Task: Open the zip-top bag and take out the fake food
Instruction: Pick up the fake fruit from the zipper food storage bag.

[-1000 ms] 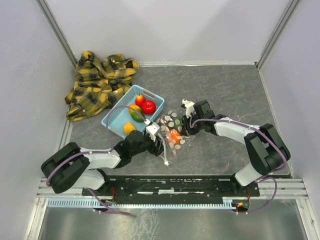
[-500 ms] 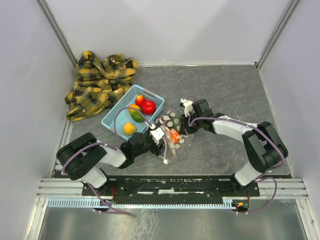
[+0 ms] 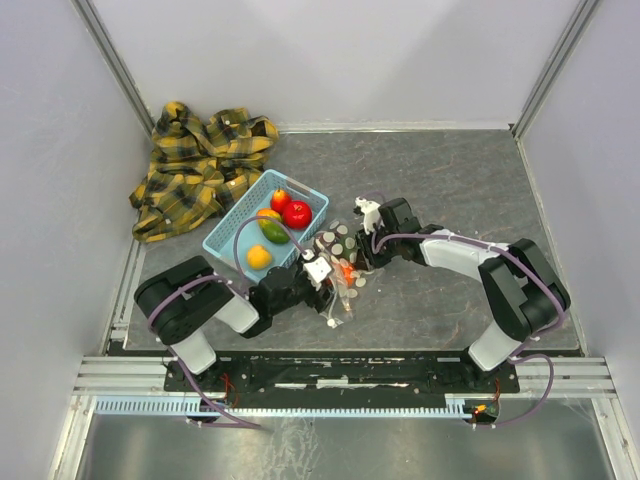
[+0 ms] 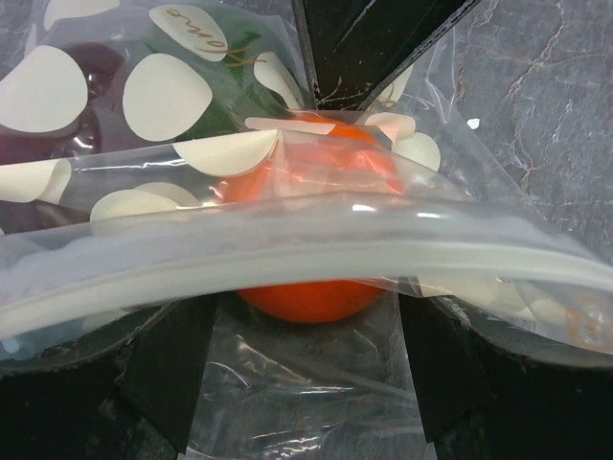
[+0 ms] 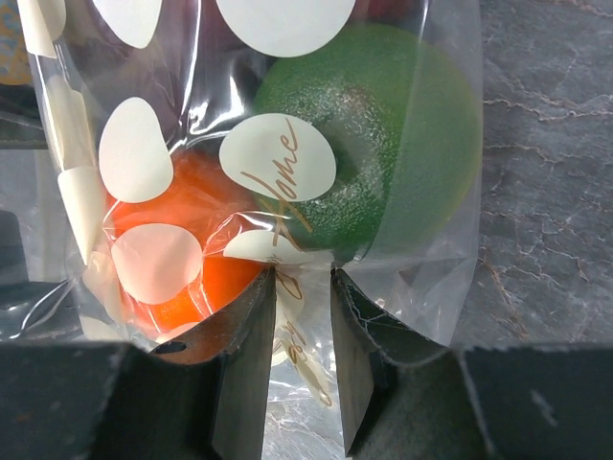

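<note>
The zip-top bag (image 3: pixel 340 268), clear with white oval dots, lies on the grey table between my two grippers. My left gripper (image 3: pixel 322 276) is at its near end with the jaws wide open. In the left wrist view the white zip strip (image 4: pixel 287 254) arches across both fingers (image 4: pixel 168 359), and an orange fruit (image 4: pixel 306 292) sits inside the bag just beyond them. My right gripper (image 5: pixel 304 280) is part open on the bag's clear film at the far end. A green fruit (image 5: pixel 383 144) and the orange fruit (image 5: pixel 182 254) press against the film just past its tips.
A light blue slotted basket (image 3: pixel 225 240) left of the bag holds red, orange and green-yellow fruits. A yellow plaid cloth (image 3: pixel 200 165) is bunched at the back left. Grey walls close in the table on three sides.
My left arm has folded in closer to the bag and its jaws have spread wider. My right gripper and the bag have shifted slightly left.
</note>
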